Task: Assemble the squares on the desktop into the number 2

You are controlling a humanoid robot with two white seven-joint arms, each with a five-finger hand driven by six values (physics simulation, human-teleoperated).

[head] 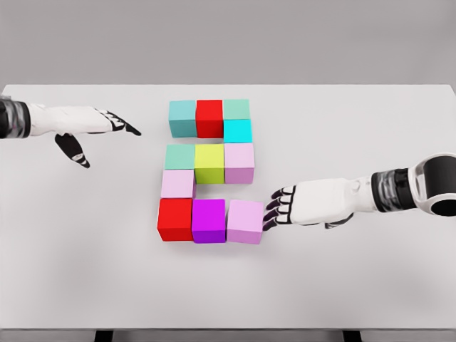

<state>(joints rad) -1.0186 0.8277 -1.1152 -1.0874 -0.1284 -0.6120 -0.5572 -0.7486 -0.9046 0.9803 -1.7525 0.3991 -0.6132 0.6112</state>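
- Eleven coloured cubes sit together at the middle of the white desktop (85, 285), forming a blocky numeral 2.
- Top row, nearest the far edge: teal cube (182, 117), red cube (209, 117), green-teal cube (236, 109), with a cyan cube (237, 130) just in front of the last.
- Middle row: mint cube (179, 157), yellow-green cube (209, 164), pale lilac cube (239, 162); a pink cube (177, 184) links downward on the left.
- Bottom row: red corner cube (175, 219), magenta cube (209, 220), lilac end cube (246, 221), slightly askew.
- Right hand (303, 204): fingers curled loosely together, dark fingertips (272, 214) apparently touching the lilac end cube's right face.
- Left hand (82, 128): near the far left corner, well apart from the cubes, fingers extended, thumb dropped, grasping nothing.
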